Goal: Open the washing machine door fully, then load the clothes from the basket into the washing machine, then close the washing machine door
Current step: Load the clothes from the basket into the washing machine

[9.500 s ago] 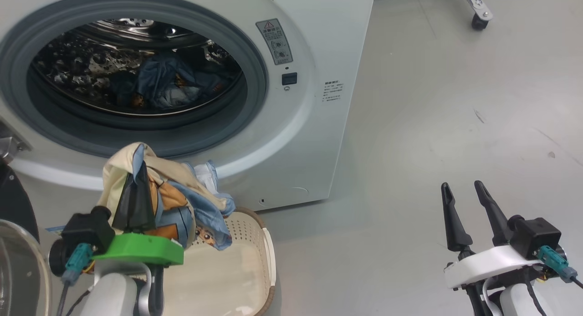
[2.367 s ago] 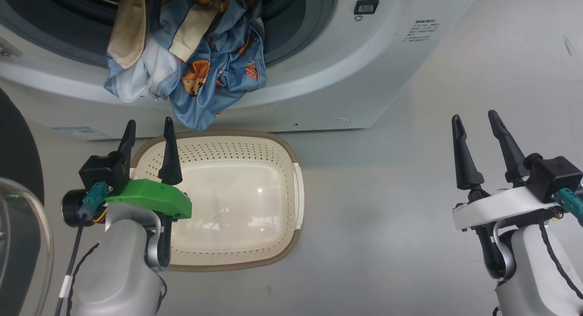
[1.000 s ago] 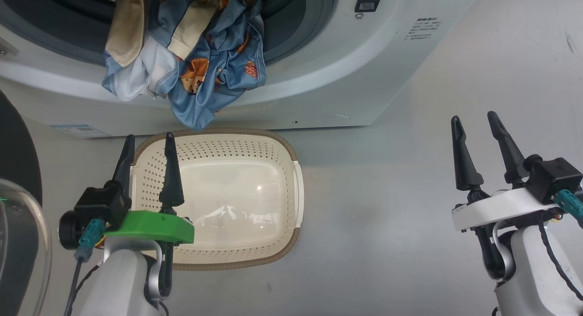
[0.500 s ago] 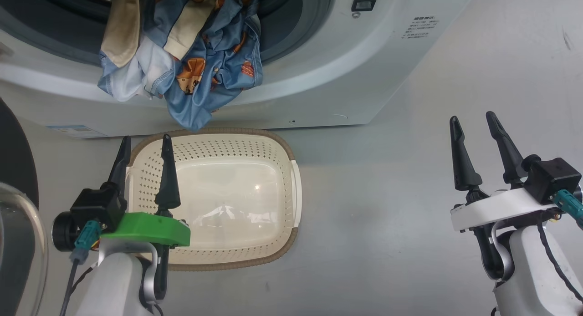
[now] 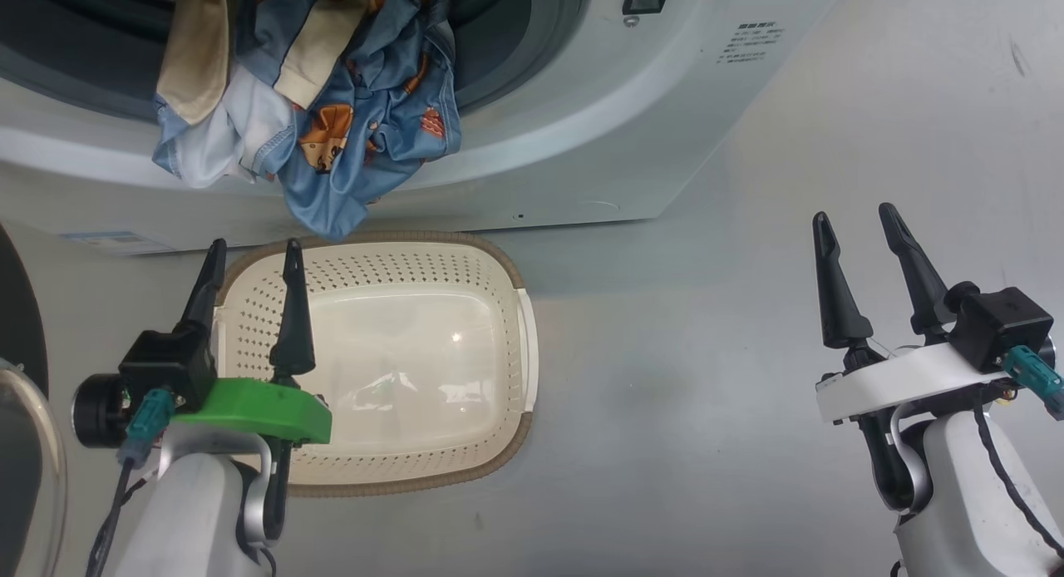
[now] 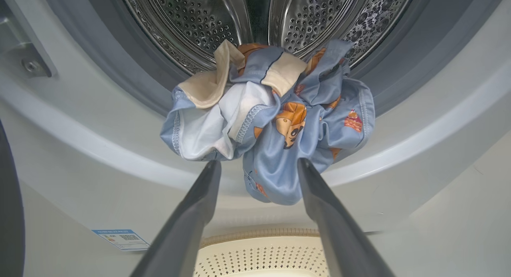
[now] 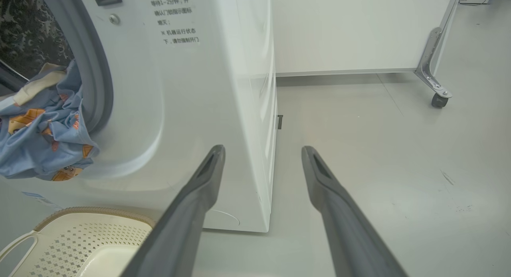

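The clothes (image 5: 332, 128), light blue with orange figures plus cream pieces, hang out of the washing machine (image 5: 623, 103) mouth over its grey gasket and down the white front. In the left wrist view the clothes (image 6: 279, 121) droop just beyond my open left gripper (image 6: 258, 165), apart from both fingers, with the steel drum (image 6: 179, 21) behind. The basket (image 5: 499, 257) stands on the floor below with no clothes in it. My left gripper (image 5: 255, 249) hovers over its left end. My right gripper (image 5: 854, 215) stands open over bare floor. The washing machine door (image 5: 12, 311) is swung open at the far left.
A blue label sticker (image 5: 108, 240) sits low on the washer front. Grey floor (image 5: 706, 352) stretches right of the basket. In the right wrist view the washer's side panel (image 7: 251, 89) stands ahead, and a metal leg with a caster (image 7: 439, 99) stands far right.
Earlier my left gripper held the clothes above the basket; they now hang from the washer mouth, and the gripper has let go and drawn back. The head view has slid a lot.
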{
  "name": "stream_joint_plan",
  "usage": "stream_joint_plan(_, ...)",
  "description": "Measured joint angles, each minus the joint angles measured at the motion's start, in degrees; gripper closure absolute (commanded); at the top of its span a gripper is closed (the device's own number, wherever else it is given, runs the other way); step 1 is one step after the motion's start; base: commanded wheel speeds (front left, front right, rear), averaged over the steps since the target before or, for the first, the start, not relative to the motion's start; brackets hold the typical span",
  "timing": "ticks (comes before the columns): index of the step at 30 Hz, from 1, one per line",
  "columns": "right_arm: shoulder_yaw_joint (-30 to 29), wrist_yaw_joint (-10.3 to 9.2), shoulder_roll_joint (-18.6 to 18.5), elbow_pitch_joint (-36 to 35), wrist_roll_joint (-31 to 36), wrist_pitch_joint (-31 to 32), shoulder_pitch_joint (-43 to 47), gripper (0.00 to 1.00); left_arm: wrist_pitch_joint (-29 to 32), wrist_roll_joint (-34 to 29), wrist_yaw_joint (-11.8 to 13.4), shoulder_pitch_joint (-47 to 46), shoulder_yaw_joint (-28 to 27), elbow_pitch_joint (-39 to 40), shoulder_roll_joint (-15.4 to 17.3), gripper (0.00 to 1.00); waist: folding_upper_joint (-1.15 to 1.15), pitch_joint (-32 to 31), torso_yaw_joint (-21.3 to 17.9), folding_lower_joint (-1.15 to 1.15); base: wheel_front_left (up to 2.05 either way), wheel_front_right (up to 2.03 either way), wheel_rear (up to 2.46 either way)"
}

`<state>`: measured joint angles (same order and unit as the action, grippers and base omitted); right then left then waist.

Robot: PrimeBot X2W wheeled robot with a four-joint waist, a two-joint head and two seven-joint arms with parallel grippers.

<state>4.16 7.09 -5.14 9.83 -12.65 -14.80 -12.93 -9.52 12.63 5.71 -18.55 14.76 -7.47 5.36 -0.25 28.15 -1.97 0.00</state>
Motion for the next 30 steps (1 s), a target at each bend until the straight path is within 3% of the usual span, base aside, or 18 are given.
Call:
stream_joint_plan(17,1.4,0.0,0.59,0.01,-0.01,-0.01,-0.78,0.0,2.99,-2.21,-0.16,-5.13,-1.08,0.12,3.63,0.0,0.0,1.86,-3.32,0.0,0.0,0.0,0.0)
stream_joint_plan(30,1.29,0.0,0.69,0.01,-0.01,-0.01,-1.48,0.0,4.31,-2.82,-1.01,-8.2,-0.81,-2.6,4.55,0.0,0.0,2.9,-5.13,0.0,0.0,0.0,0.0)
